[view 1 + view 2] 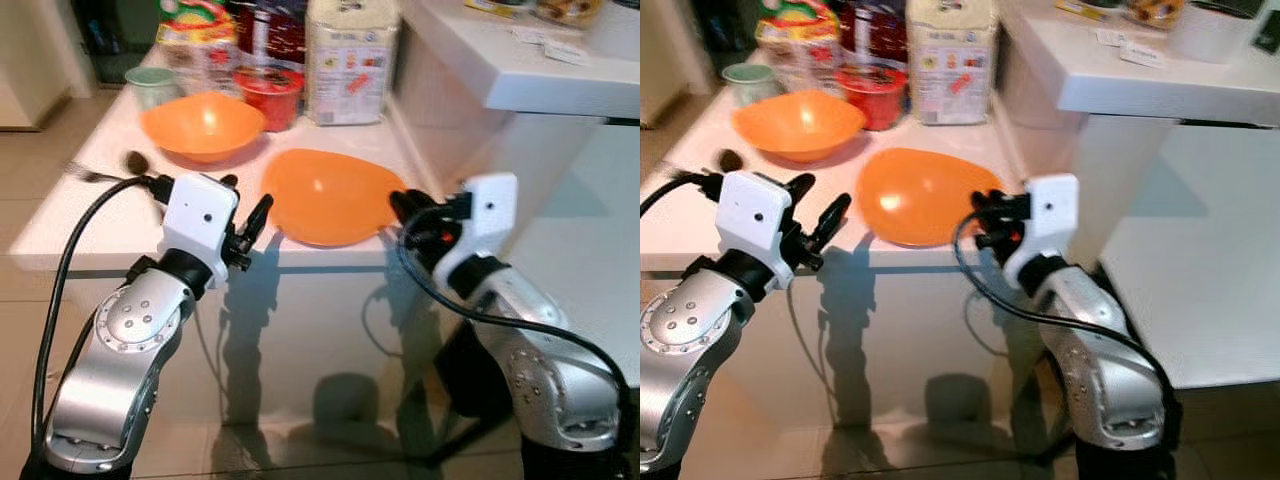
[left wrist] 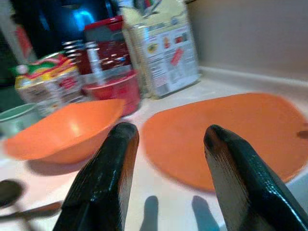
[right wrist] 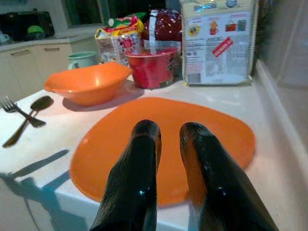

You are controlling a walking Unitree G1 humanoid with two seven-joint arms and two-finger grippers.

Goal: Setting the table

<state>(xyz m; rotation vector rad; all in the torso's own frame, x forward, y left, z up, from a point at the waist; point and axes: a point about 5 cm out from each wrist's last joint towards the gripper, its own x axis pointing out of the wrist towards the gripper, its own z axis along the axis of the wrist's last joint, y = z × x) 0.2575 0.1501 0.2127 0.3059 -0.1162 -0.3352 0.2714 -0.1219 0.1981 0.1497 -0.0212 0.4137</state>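
An orange plate (image 1: 325, 195) lies at the front edge of the white table (image 1: 70, 225). Behind it to the left stands an orange bowl (image 1: 203, 125). A fork and spoon (image 1: 105, 172) lie crossed at the table's left. My left gripper (image 1: 247, 200) hovers open at the table's front edge, just left of the plate (image 2: 231, 130), with nothing between its fingers. At the plate's right rim my right gripper (image 1: 400, 207) points over the plate (image 3: 106, 139); its fingers (image 3: 144, 144) are close together and hold nothing.
At the back of the table stand a red tub (image 1: 268, 95), a pale green cup (image 1: 150, 85), a large white packet (image 1: 350, 55) and a snack bag (image 1: 195, 40). A higher white counter (image 1: 520, 75) rises on the right. Tiled floor lies below.
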